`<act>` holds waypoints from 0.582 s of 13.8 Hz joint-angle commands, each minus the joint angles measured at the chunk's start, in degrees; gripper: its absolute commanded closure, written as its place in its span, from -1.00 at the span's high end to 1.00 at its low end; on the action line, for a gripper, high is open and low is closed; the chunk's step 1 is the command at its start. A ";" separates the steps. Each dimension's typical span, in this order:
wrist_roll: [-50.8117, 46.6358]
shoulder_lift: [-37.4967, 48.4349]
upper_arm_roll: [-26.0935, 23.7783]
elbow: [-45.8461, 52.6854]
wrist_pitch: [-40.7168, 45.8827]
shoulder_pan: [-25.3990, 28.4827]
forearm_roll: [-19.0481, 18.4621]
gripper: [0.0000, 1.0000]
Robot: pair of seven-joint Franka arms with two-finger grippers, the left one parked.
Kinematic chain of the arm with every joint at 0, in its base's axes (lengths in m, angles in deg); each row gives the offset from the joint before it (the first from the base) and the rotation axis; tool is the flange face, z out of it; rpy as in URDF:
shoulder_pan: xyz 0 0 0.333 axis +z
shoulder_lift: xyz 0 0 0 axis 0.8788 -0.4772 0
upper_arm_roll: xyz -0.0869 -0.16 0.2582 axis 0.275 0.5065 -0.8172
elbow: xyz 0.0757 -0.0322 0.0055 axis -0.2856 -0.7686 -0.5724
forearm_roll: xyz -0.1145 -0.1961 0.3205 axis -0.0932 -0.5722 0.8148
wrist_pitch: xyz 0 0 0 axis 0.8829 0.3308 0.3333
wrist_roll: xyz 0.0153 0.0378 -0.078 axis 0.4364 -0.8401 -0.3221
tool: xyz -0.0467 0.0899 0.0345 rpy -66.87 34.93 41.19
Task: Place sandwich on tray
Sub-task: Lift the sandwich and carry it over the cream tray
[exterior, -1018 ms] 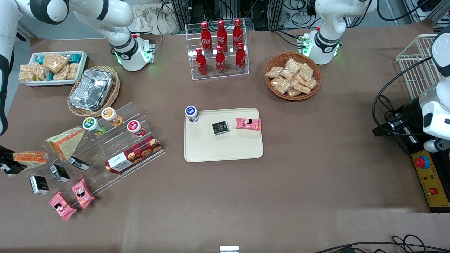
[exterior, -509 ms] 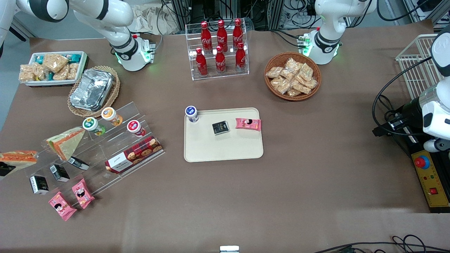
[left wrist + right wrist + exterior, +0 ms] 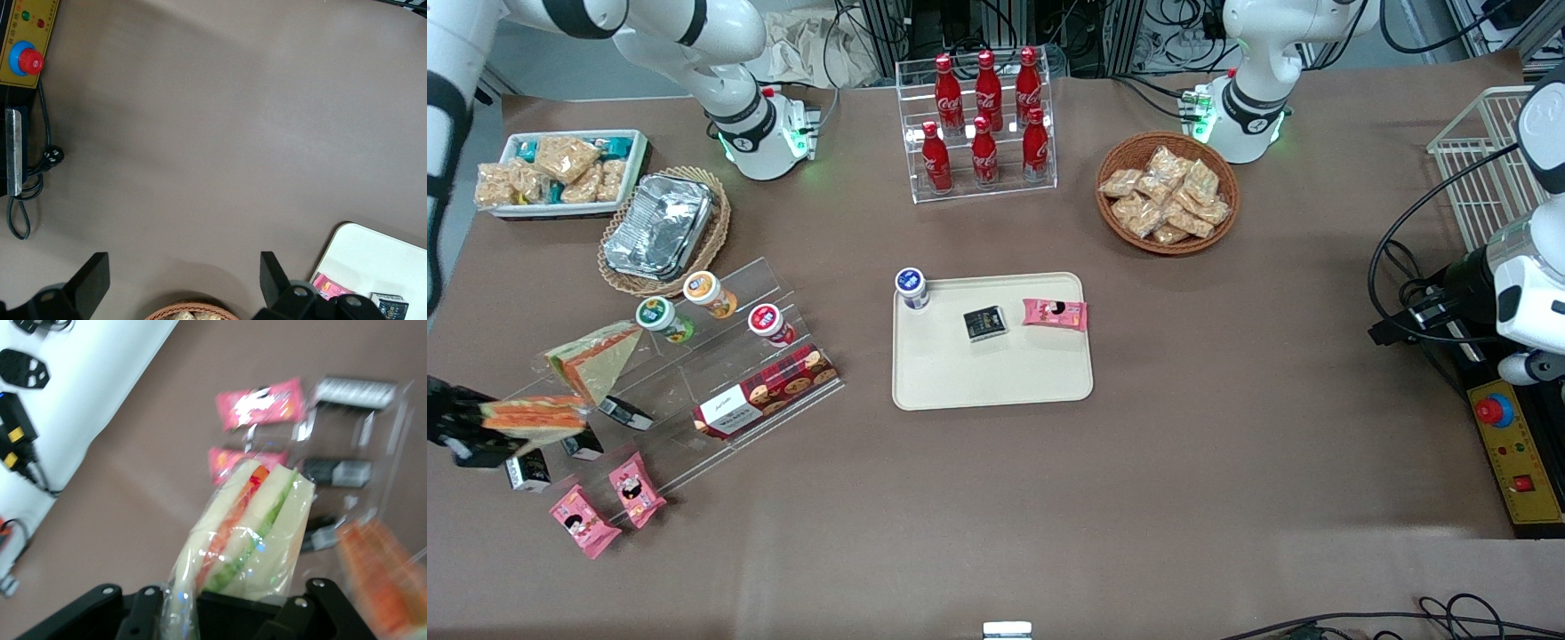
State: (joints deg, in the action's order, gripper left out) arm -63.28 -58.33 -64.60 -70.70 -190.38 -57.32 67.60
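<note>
Sandwich [image 3: 534,416] is gripped in the gripper [image 3: 482,427] fingers at the working arm's end, well apart from the tray [image 3: 996,378], wedge pointed trayward.

We get bright, even overhead light up front, soft shadows under the tray [image 3: 907,391]. The gripper [image 3: 220,603] holds the sandwich [image 3: 250,533] above the table's working-arm end; that wrist shot's motion-smeared, wrap glinting.

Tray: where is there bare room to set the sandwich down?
The gripper holds the sandwich above the acrylic shelf. The tray is bare across the half nearest the front camera. Its farther strip is crowded: blue-lidded cup, black packet, pink packet.
</note>
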 commanded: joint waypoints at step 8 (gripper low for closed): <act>-39.43 -1.20 -0.21 0.41 -2.57 27.08 -4.04 -1.00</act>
State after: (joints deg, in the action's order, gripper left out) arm -95.95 -58.20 -65.61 -70.75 -190.82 -34.47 65.55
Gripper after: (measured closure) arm 1.000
